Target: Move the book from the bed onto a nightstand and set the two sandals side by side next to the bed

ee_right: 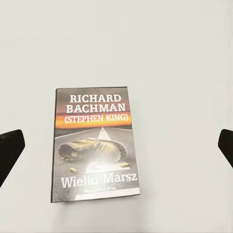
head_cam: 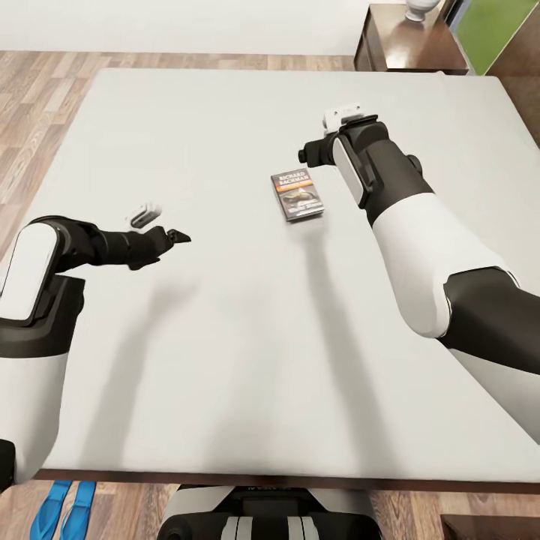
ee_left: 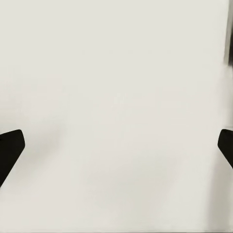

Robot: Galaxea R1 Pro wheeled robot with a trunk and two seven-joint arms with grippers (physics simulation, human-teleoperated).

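The book [head_cam: 297, 196] lies flat on the off-white bed [head_cam: 225, 352], cover up, right of the mattress's middle. My right arm's wrist [head_cam: 352, 150] hangs just above and to the right of it. In the right wrist view the right gripper [ee_right: 116, 155] is open, with the book [ee_right: 94, 143] lying below, apart from both fingertips [ee_right: 9, 153]. My left gripper [head_cam: 176, 237] hovers open over bare mattress at the left, with nothing between its fingers [ee_left: 9, 150]. The two sandals [head_cam: 71, 506], bright blue, lie close together on the floor by the bed's near left corner.
A dark-brown nightstand [head_cam: 397, 45] stands beyond the bed's far right corner with a white object [head_cam: 418, 9] on it. Wood-plank floor [head_cam: 30, 112] runs along the bed's left side. A dark wooden corner [head_cam: 491, 527] shows at the near right.
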